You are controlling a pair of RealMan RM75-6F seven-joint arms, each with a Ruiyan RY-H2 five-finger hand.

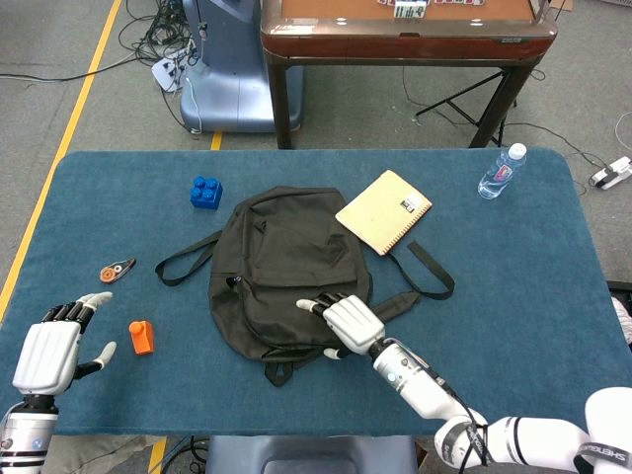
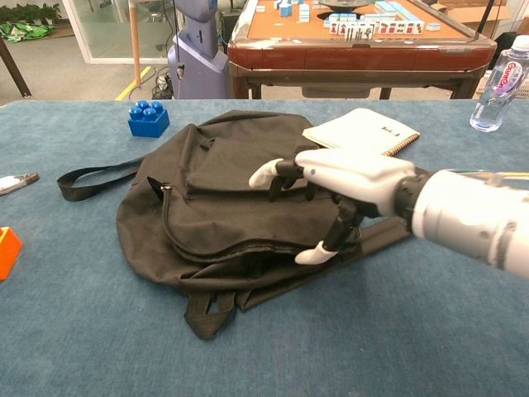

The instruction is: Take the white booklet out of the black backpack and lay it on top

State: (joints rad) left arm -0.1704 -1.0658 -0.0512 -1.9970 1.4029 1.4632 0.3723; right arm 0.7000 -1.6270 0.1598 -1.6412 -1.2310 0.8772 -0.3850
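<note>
The black backpack (image 1: pixel 288 269) lies flat in the middle of the blue table (image 1: pixel 513 346). The white booklet (image 1: pixel 383 210) is already out. It lies near the far edge of the table, with one corner resting on the top right part of the bag and the rest on the cloth and a strap.

The right hand (image 1: pixel 344 322) is over the near part of the bag, close to the dark opening along its near edge. Its fingers (image 2: pixel 273 171) are spread apart and it holds nothing. From the chest view the hand looks like it is just above the bag, but I cannot tell if it touches. The left hand (image 1: pixel 59 346) is by the near left corner of the table, open too, with nothing in it.

What could go wrong? The right hand is at the bag's mouth, but the booklet is at the other end. If the hand pushes or grabs the soft bag, the bag may slide and tip the booklet off onto the table. The booklet is thin and flat, so fingers may slip under it badly and bend its pages. Its wire edge could also catch on the strap (image 1: pixel 432 273) beside it.
</note>
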